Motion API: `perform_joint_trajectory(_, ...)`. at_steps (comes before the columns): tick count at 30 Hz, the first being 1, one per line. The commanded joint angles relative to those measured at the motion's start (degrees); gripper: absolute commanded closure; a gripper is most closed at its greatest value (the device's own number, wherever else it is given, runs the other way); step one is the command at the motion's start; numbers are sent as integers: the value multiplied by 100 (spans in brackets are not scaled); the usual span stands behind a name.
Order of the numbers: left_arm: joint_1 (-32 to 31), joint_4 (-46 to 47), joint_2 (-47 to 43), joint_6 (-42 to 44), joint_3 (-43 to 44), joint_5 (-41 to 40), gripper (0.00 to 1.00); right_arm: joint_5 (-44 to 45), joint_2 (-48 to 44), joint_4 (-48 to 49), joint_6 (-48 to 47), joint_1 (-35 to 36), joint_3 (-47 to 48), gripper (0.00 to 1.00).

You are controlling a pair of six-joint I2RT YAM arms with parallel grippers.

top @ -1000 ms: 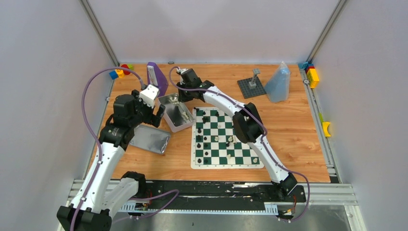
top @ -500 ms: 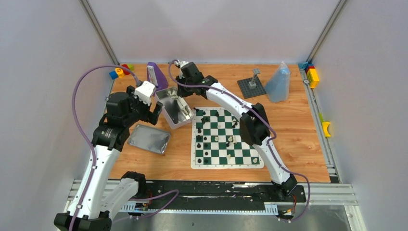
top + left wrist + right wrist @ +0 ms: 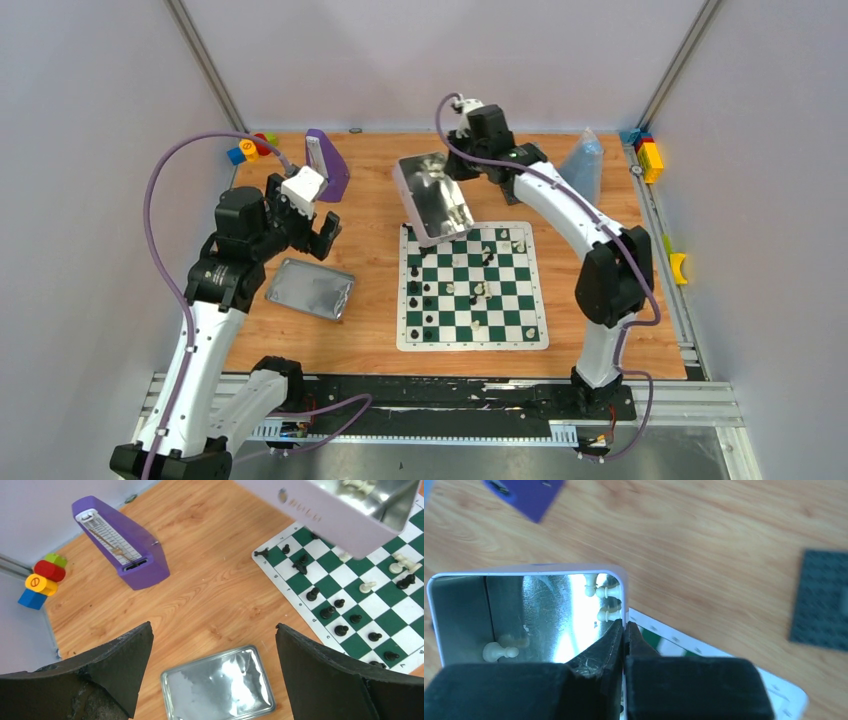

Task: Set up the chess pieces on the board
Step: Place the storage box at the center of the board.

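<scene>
Many chess pieces (image 3: 313, 594), black and white, are scattered on the board (image 3: 470, 344), some upright and some lying down. The board lies flat in the middle of the table (image 3: 600, 290). A few white pieces (image 3: 606, 592) are inside the silver tin (image 3: 437, 200), which hangs tilted in the air above the far left corner of the board. The right gripper (image 3: 625, 630) has its jaws clamped on the thin wall of the tin. The left gripper (image 3: 214, 626) hovers with its jaws wide apart and holds nothing, above the tin lid (image 3: 218, 684), which lies on the table left of the board. A purple metronome (image 3: 122, 545) stands far left.
</scene>
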Motion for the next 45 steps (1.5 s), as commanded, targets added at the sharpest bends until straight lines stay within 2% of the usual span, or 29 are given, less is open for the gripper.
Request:
perform_joint_trajectory(1, 35, 93, 99, 95, -24, 428, 0, 66, -995, 172, -291, -641, -1055, 100)
perform_joint_trajectory(12, 32, 210, 463, 138, -214, 886, 0, -6, -3371, 163, -1508, -2595, -4006, 100)
perform_joint_trajectory(18, 26, 232, 654, 226, -151, 1115, 0, 109, -3983, 274, -2185, -3387, -4981, 100)
perform_joint_trajectory(28, -27, 346, 1064, 267, 63, 1416, 0, -234, -3378, 840, -2693, -4040, -5342, 100)
perform_joint_trajectory(37, -479, 531, 1640, 358, 20, 1062, 0, -384, -2764, 1432, -2945, -4135, -5569, 99)
perform_joint_trajectory(41, -760, 679, 2022, 438, -51, 799, 0, -482, -2580, 1499, -2933, -4129, -5548, 89)
perform_joint_trajectory(45, -965, 948, 2589, 557, 52, 510, 0, -558, -2607, 1389, -2928, -4134, -5456, 68)
